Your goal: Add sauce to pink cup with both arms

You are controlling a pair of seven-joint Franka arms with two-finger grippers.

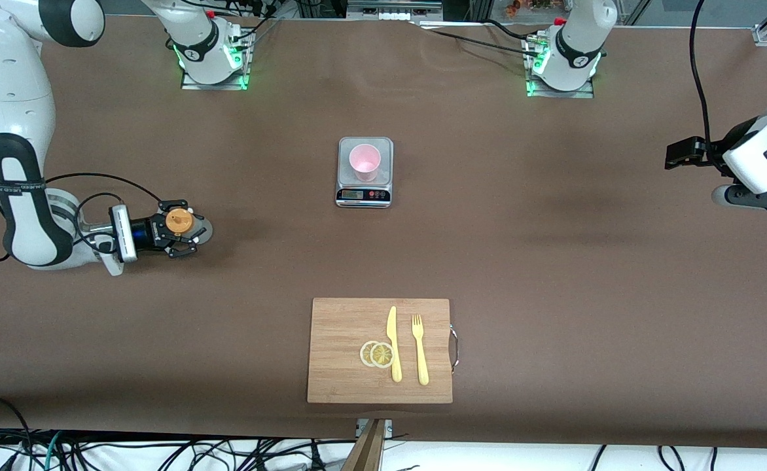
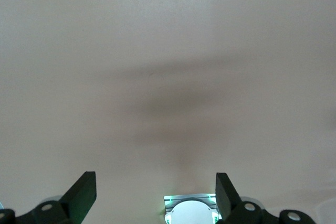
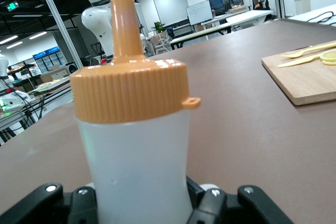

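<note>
Right claw (image 1: 184,230): seen low at the right arm's end of the bench (image 1: 553,261), clamped on the bottle (image 1: 179,221); in the right wrist view the black fingers (image 3: 210,205) are pressed against both sides of the whitish body (image 3: 139,177).
Bottle: held upright in the right claw, at or just above the bench surface; whether its base is touching cannot be told. The orange cap (image 3: 131,90) and nozzle are pointed up.
Scale (image 1: 364,171): set near the middle of the bench, well apart from the bottle, with its display turned toward the front camera.
Cup (image 1: 364,161): stood upright on the scale's platform, its mouth open upward; no contents can be made out inside.
Board (image 1: 379,350): laid on the bench nearer to the front camera than the scale, with a metal handle at the edge toward the left arm's end.
Lemon slices (image 1: 377,354): two overlapping rounds are placed on the board, touching the knife.
Knife (image 1: 393,343): a yellow plastic one is laid on the board beside the slices.
Fork (image 1: 419,348): a yellow one is laid parallel to the knife, toward the handle edge.
Left claw (image 2: 156,192): held in the air over bare bench at the left arm's end, waiting; its fingers (image 2: 81,195) are spread wide with nothing between them.
</note>
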